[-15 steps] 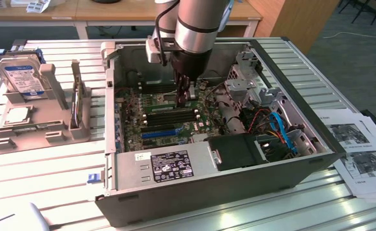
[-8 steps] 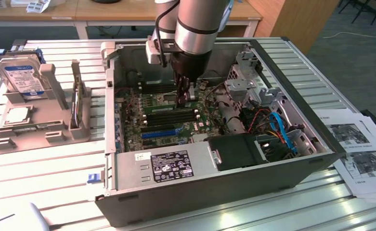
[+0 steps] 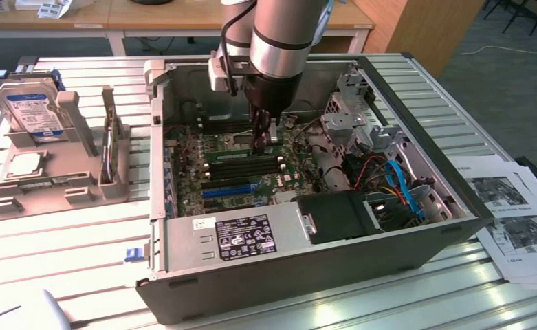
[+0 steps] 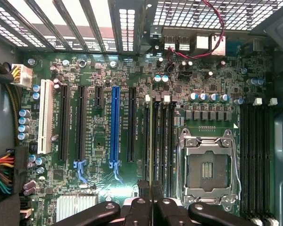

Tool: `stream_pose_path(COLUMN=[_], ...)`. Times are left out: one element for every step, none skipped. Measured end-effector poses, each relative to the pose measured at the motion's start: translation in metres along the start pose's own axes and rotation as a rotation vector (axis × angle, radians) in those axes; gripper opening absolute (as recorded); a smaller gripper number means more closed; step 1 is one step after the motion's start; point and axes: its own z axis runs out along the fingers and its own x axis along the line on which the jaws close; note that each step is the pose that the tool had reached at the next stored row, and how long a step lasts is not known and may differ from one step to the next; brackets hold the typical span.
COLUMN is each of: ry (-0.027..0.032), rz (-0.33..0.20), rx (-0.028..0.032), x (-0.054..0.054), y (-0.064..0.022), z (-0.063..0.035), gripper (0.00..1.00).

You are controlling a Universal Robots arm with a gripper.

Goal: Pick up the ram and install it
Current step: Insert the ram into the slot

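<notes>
The gripper (image 4: 152, 189) is clamping the ram (image 4: 151, 136) edge-on between its closed fingers, lining it up along the black memory slots (image 4: 164, 141) on the motherboard (image 4: 99, 160) inside the open computer case (image 3: 342, 268). The hard drive (image 3: 34, 110) is standing well apart at the exterior view's left.

A white slatted metal counter (image 3: 67, 254) catches bright glare along its front ribs. Behind it stand light wooden desks (image 3: 158, 17) on white legs, with a wooden partition (image 3: 424, 27) at the exterior view's right. The floor (image 3: 498, 89) is dark grey-blue carpet, and a pale cable (image 3: 516, 49) lies across it.
</notes>
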Motion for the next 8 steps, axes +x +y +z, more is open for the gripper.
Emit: stream_pose_path(ry=[-0.0001,0.0000,-0.0001,-0.0002,-0.0003,-0.0002,-0.0001,-0.0002], rz=[0.000,0.000,0.000,0.000,0.000,0.000,0.000,0.000], rx=[0.0000,0.0000,0.0000,0.0001,0.0001,0.0001,0.0000,0.0001], x=[0.0000,0.0000,0.0000,0.0000,0.0000,0.0000,0.0000,0.0000], y=[0.0000,-0.0001,-0.0006,-0.0016,-0.0030,-0.0043,-0.0055,-0.0067], z=[0.0000,0.0000,0.0000,0.0001,0.0001,0.0000,-0.0001,0.0000], gripper=[0.12,0.12,0.12,0.12,0.12,0.12,0.12,0.12])
